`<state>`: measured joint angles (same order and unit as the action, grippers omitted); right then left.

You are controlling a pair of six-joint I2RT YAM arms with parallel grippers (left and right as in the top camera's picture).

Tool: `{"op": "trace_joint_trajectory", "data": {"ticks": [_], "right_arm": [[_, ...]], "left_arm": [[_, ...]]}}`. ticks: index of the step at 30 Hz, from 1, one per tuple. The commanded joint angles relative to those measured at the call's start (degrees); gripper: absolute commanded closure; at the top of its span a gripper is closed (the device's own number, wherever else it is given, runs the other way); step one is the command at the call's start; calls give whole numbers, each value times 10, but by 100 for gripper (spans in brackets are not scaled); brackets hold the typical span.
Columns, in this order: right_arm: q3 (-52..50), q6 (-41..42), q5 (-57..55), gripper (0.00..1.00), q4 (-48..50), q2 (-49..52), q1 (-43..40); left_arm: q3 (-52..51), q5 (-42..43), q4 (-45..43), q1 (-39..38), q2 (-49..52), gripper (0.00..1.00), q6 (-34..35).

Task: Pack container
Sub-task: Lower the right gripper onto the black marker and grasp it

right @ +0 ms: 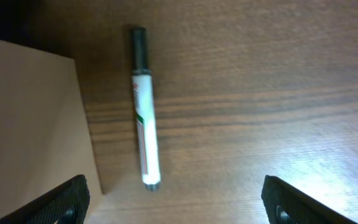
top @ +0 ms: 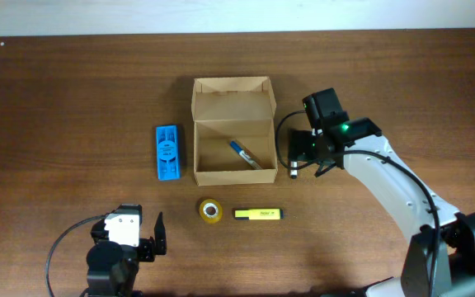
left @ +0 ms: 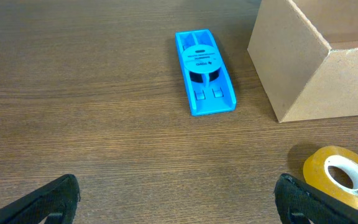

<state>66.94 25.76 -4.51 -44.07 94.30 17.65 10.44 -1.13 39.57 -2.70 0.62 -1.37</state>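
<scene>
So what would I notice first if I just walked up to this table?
Probably the open brown box in the middle, with one blue pen lying inside. Next come the bright things around it: a blue block to its left, then yellow tape and a yellow highlighter nearer the robot. The right hand, open, hangs over a white marker just beside the box.
</scene>
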Motion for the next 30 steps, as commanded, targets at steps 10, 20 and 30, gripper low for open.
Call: {"op": "trace_joint_trajectory", "data": {"ticks": [10, 20, 30], "right_arm": [[-5, 0, 13, 23, 50, 110, -4], [-5, 0, 13, 37, 71, 139, -4], [-5, 0, 17, 45, 75, 167, -4]], "left_arm": [[-3, -4, -1, 3, -3, 0, -11], [-3, -4, -1, 3, -3, 0, -11], [-3, -4, -1, 3, -3, 0, -11]]}}
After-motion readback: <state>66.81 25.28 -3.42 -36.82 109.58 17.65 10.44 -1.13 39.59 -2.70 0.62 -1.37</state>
